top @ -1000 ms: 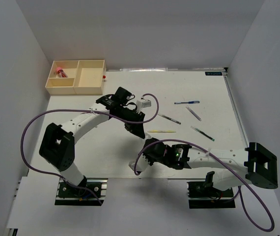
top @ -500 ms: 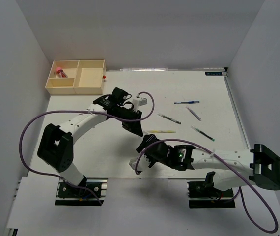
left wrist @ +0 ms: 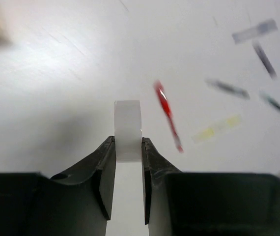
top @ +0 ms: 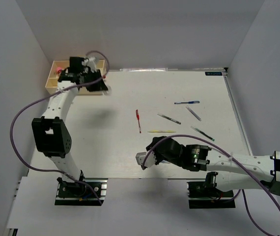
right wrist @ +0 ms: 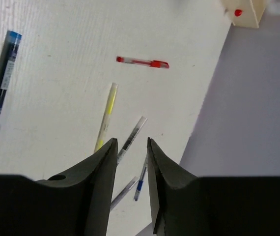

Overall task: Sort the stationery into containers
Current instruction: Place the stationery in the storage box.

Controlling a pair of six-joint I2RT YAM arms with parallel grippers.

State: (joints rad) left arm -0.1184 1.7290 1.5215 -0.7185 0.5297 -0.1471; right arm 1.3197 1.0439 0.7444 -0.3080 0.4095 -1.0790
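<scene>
Pens [top: 138, 121], seven, lie scattered on the table [top: 105, 142]. Left gripper [left wrist: 128, 142] clamps the single tape ring [left wrist: 127, 123] by the corner tray [top: 50, 84]; right gripper [right wrist: 131, 142] gapes empty.

Tape ring [left wrist: 127, 129]: whitish, upright, clamped in left gripper [left wrist: 128, 141].
Red pen [top: 138, 121], yellow-green pen [top: 161, 131], blue pen [top: 186, 103], dark clear pens [top: 169, 118]: lying flat, scattered apart.
Pink cylinder [top: 58, 71]: in a small compartment of the cream tray [top: 51, 83].

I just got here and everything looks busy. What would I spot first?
The left gripper pinches a whitish tape ring, and its arm is stretched out to the tray in the far left corner. Next comes the red pen, lying alone mid-table, left of the other pens.
</scene>
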